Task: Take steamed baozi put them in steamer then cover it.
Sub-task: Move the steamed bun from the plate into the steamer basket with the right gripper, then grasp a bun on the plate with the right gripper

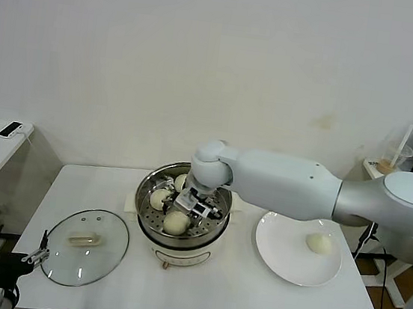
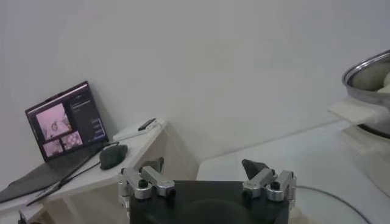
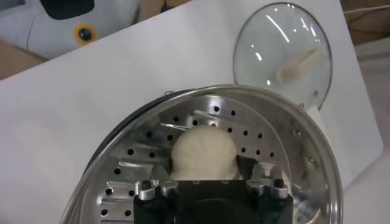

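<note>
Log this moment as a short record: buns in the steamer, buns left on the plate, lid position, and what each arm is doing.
buns in steamer: three baozi visible in the steamer
buns on plate: one on the white plate
lid: glass cover lying on the table left of the steamer, not on it
right gripper: inside the steamer, jaws on either side of a bun
left gripper: open, parked by the table's near left corner

Head overview; wrist close-up over steamer (image 3: pixel 207 115)
</note>
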